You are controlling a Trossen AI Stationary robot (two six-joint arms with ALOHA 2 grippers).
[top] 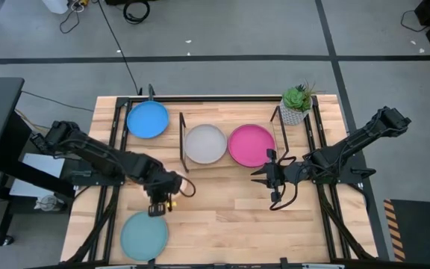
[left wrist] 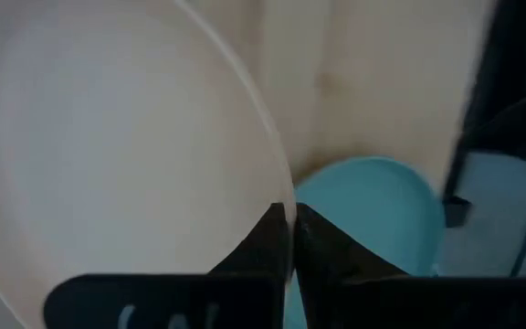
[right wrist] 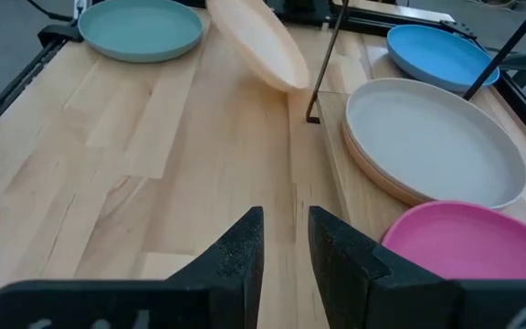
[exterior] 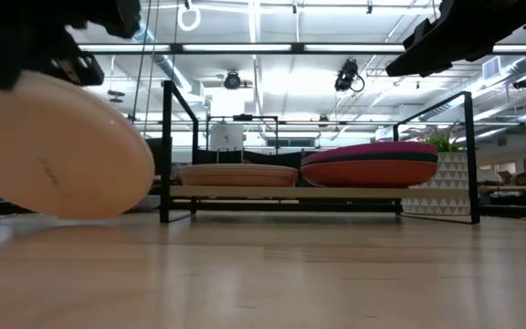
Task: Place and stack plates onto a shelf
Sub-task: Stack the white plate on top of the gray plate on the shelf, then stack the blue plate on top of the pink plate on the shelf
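Observation:
My left gripper (left wrist: 290, 228) hangs over the table's near left part (top: 156, 200) and is shut on the cream plate (left wrist: 108, 155), which also shows in the low view (exterior: 53, 151) and the right wrist view (right wrist: 256, 41). The light teal plate (top: 144, 236) lies flat on the table below it. The bright blue plate (top: 148, 119) lies flat at the far left. On the shelf (exterior: 286, 192) a grey plate (top: 204, 143) tops one pile and a magenta plate (top: 251, 145) the other. My right gripper (right wrist: 286, 239) is open, near the shelf's front (top: 272, 179), touching nothing. My left gripper pinches the cream plate's rim (left wrist: 279, 206) between its two fingers, coming from above and pointing down. The plate is lifted clear of the table and stands steeply tilted, hanging below the fingers (right wrist: 272, 64).
A potted plant (top: 297, 104) stands at the table's far right, beside the shelf's black wire end frame (exterior: 469, 155). Black rails run along the table's left (top: 113, 142) and right (top: 323, 149) sides. Bare wood (top: 215, 217) lies between the two grippers.

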